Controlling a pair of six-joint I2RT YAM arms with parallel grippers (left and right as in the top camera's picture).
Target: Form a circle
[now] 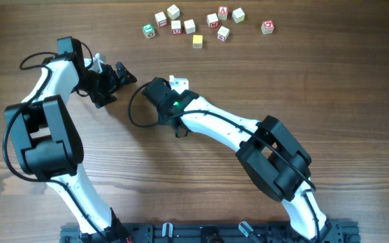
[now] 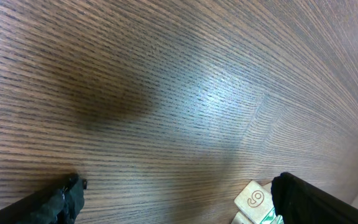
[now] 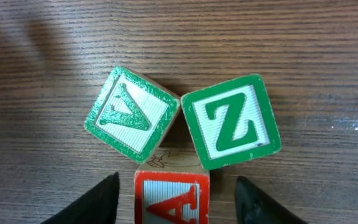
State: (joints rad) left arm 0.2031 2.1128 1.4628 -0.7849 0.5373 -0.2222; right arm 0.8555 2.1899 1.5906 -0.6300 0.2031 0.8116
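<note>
The circle (image 3: 173,163) is three little cubes in the middle of the tabletop (image 1: 167,196), right under the right gripper (image 3: 176,179). The green V cube (image 3: 132,114) and the green Z cube (image 3: 230,121) meet at one corner. The red A cube (image 3: 171,199) sits just below them. The right gripper is partly open, with a finger on each side of the red A cube but not touching it, so it holds nothing. To do this well, I think it should lift straight up and not bump a cube. The left gripper (image 2: 178,190) is wide open and empty, off to the side. The tabletop is brown wood with thin lines and a shiny patch. A bigger bunch of cubes (image 1: 190,25) lies well apart near the far edge. A bit of pale wall or floor shows past the table edge.
</note>
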